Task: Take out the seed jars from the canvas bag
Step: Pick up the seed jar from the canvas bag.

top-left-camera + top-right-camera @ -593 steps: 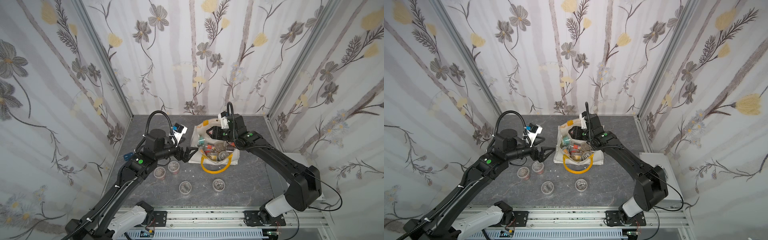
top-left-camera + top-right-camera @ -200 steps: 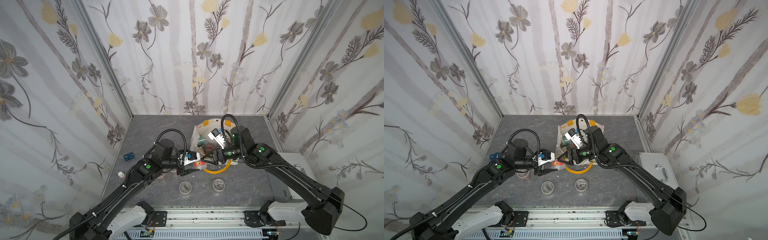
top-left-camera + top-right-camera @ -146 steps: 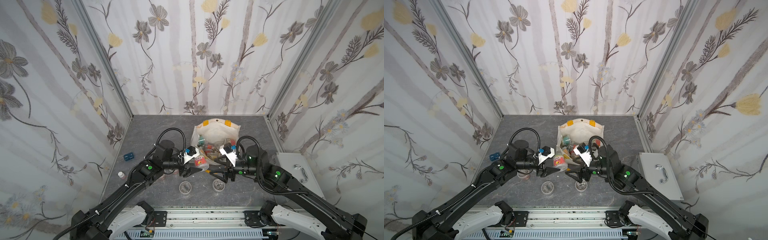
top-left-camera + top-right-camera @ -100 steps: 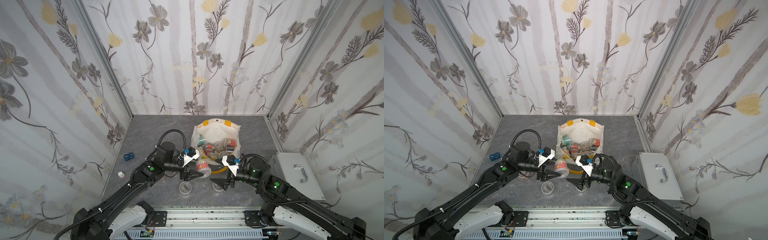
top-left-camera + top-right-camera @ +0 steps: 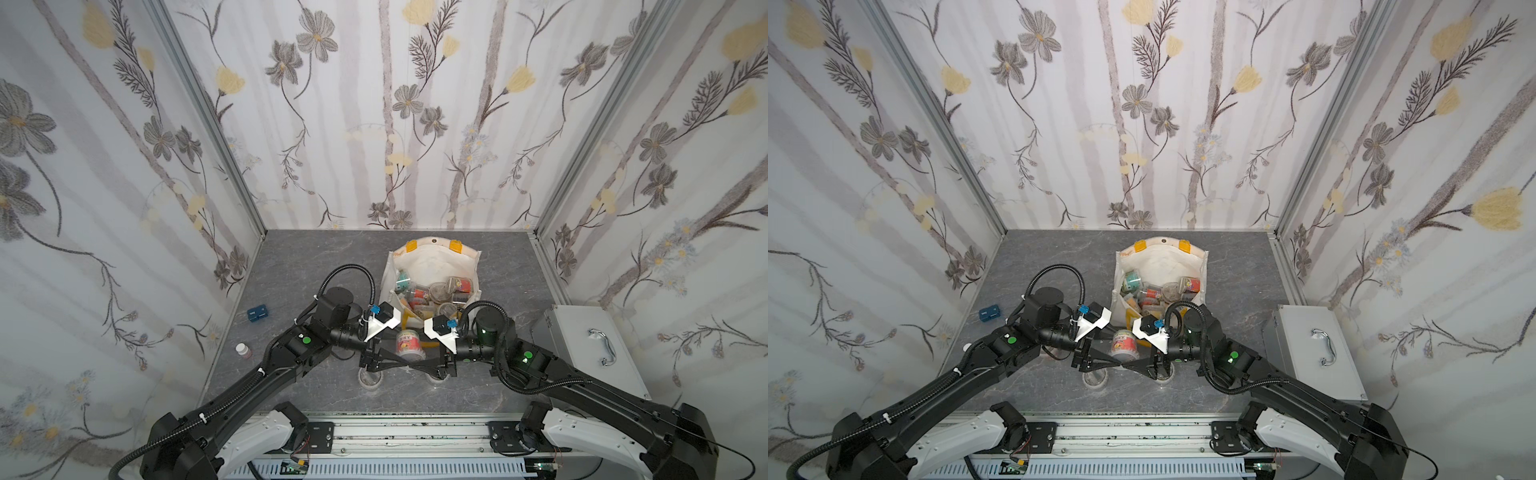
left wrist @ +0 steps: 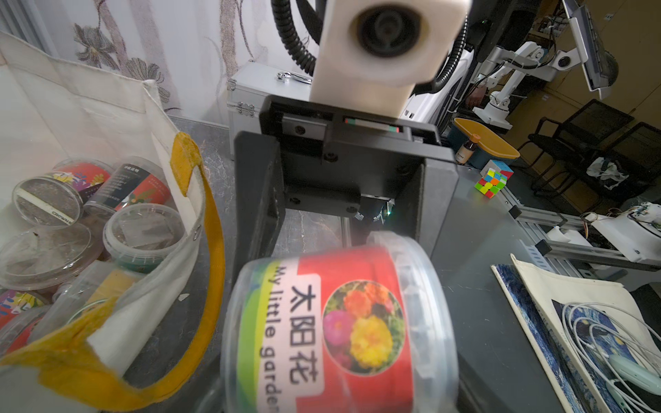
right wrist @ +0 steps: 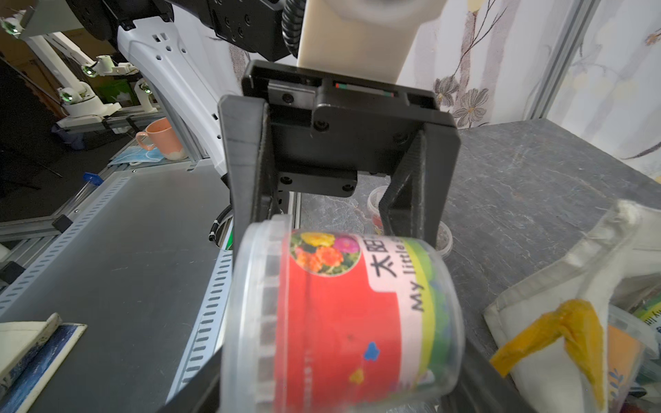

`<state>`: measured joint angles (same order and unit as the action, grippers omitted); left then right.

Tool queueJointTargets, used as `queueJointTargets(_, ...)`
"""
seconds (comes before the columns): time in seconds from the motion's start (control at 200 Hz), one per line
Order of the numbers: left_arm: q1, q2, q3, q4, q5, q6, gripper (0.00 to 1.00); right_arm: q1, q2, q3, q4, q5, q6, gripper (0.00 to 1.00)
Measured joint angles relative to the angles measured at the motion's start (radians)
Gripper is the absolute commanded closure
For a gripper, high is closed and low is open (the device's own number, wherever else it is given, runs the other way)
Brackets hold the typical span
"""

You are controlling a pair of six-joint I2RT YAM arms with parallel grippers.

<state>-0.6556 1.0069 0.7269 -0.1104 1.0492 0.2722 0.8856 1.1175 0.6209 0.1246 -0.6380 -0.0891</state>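
- The left gripper [image 7: 327, 214] has its jaws clamped end to end on a short, round, clear plastic red-labelled seed jar [image 5: 409, 344]. One finger is at the lid and one at the base, and the jar is held on its side in the air.
- The right gripper [image 6: 338, 232] faces it tip to tip, its jaws apart and set around the same two ends. I cannot tell whether they already press on the jar.
- The cream-white canvas bag [image 5: 432, 262] with yellow handles stands just beyond the jaws on their far side. Its mouth is open, with many more seed jars [image 5: 438, 291] piled inside.
- Directly below the jaws, two set-down jars [image 5: 370, 381] stand on the grey stone-patterned tabletop [image 5: 316, 266].
- Step in hand, as I judge it: one jar is out of the bag and is at a hand-over between the arms, ahead of being set down.
- The next move calls for one grip to let go only once the other is firm. The jar then needs lowering onto a bare patch beside the two below, not on top of them; the smooth plastic could slip.
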Motion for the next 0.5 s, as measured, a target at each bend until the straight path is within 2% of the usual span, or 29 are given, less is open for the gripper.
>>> queueJointTargets(0.06, 0.000, -0.002, 0.000, 0.000, -0.005, 0.014, 0.29, -0.002, 0.003, 0.000, 0.006, -0.006, 0.026, 0.47)
queueJointTargets(0.12, 0.000, -0.004, 0.000, -0.005, -0.005, 0.005, 0.25, -0.002, 0.005, 0.000, 0.011, -0.010, 0.031, 0.49)
queueJointTargets(0.185, 0.000, -0.003, 0.001, -0.005, -0.002, 0.013, 0.15, -0.004, 0.008, 0.000, 0.011, -0.018, 0.034, 0.50)
queueJointTargets(0.235, -0.002, -0.006, 0.002, -0.005, 0.000, 0.016, 0.00, -0.006, 0.008, 0.000, 0.004, -0.018, 0.037, 0.50)
queueJointTargets(0.5, 0.018, -0.146, 0.010, -0.041, -0.172, 0.080, 0.00, -0.001, 0.064, -0.010, -0.071, -0.056, 0.062, 0.54)
